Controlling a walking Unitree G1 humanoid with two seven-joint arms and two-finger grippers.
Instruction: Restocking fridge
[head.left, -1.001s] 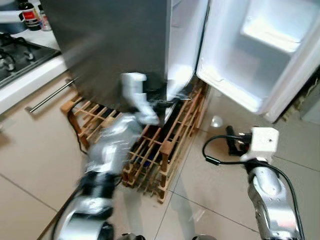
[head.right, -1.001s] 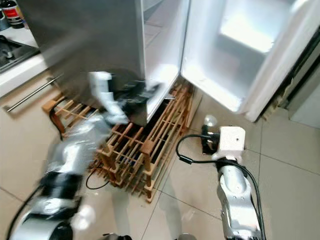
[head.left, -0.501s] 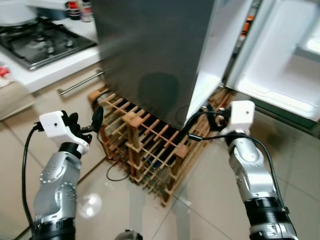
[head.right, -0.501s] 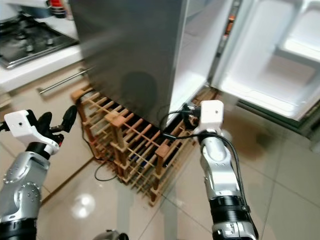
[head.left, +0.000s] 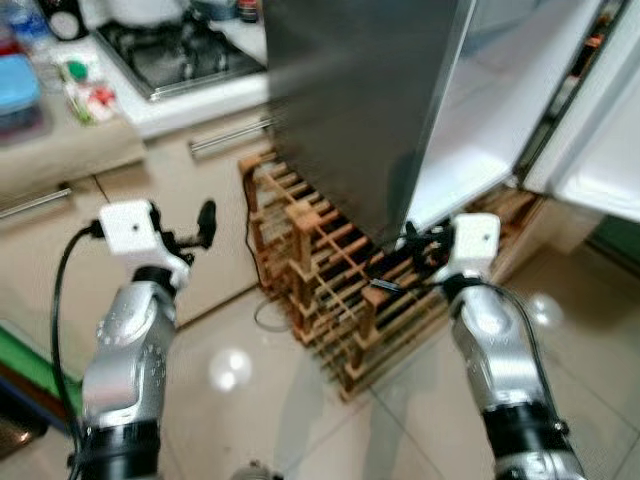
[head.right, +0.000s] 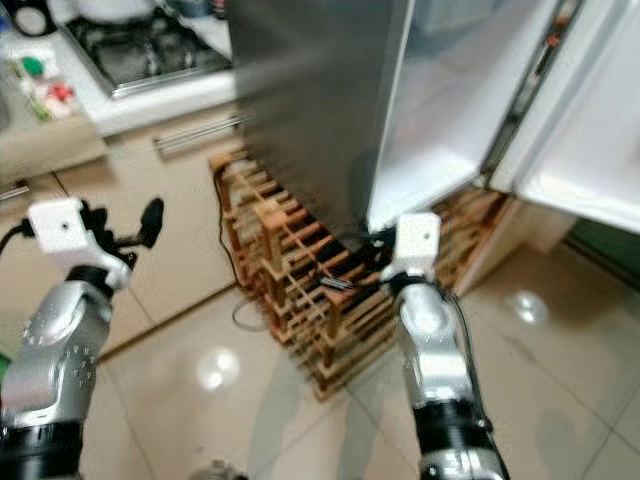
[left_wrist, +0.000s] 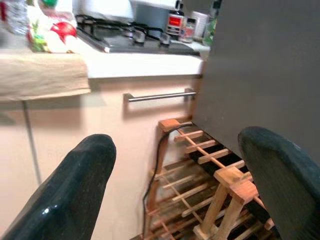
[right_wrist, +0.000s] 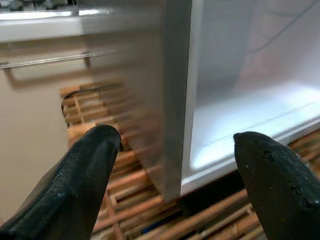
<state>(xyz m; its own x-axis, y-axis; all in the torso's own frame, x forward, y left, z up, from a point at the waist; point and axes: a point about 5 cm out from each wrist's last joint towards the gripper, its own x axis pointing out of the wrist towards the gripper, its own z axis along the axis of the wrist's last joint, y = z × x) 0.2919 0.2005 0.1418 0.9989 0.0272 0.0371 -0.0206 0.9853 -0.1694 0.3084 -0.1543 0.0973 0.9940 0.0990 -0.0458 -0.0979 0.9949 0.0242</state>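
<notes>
Fridge (head.left: 360, 100) stands open, no readable writing; both grippers' jaws apart, empty.

head cameras looking down, wrist cameras facing wine rack (left_wrist: 210, 185), fridge door (right_wrist: 170, 90)

Wooden rack (head.left: 340, 290) on tiled floor (head.left: 290, 420)

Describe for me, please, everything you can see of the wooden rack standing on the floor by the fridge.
The wooden rack is a low lattice of light-brown square posts and thin slats forming rows of open cells, like a bottle rack. It stands upright on the glossy tiled floor, beside the beige cabinet and tucked under the open fridge door. A black cable runs down its cabinet-side end. The cells look dark; whether they hold anything cannot be told. The right gripper hovers just above it.
</notes>
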